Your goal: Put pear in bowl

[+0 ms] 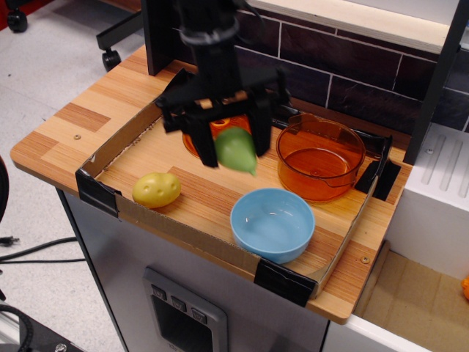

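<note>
My black gripper [236, 147] is shut on the light-green pear [236, 151] and holds it in the air above the tray, its tapered tip pointing down and right. The light-blue bowl [272, 224] sits at the tray's front right, empty, below and to the right of the pear. The pear is apart from the bowl, over bare wood just left of the bowl's far rim.
An orange transparent lid [196, 144] lies behind the gripper, mostly hidden. An orange transparent pot [320, 159] stands at the back right. A yellow potato toy [157, 189] lies front left. A low cardboard wall [172, 227] rims the tray. A brick wall runs behind.
</note>
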You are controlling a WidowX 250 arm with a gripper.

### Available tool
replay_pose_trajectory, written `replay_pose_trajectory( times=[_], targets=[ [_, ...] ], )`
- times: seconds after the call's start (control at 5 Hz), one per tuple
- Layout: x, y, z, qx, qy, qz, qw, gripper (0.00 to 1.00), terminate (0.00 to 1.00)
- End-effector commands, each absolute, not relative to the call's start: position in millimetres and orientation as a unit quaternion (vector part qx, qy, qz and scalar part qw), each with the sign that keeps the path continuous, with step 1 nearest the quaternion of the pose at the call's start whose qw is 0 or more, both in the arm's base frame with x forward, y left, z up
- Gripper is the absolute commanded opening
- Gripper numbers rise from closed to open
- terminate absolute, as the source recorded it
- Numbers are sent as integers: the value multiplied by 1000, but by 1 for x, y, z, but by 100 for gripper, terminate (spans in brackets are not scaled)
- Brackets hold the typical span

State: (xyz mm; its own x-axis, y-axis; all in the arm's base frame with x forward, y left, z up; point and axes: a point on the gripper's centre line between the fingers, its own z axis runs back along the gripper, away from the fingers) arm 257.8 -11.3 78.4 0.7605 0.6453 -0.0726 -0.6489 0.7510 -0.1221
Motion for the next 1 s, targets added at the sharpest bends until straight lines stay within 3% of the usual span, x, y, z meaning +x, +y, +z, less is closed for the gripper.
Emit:
replay_pose_trajectory(
  times=[0.0, 0.2, 0.4, 0.6, 0.8],
  targets=[
    [253, -20, 65, -77, -10, 339, 938, 0, 0],
    [252, -25, 62, -64, -3, 339, 939, 100, 0],
    [250, -27, 75, -90, 41, 331, 938, 100, 0],
    [247, -27, 96, -121, 54, 316, 939, 100, 0],
    [246, -20, 125, -133, 15, 333, 934, 100, 0]
  ],
)
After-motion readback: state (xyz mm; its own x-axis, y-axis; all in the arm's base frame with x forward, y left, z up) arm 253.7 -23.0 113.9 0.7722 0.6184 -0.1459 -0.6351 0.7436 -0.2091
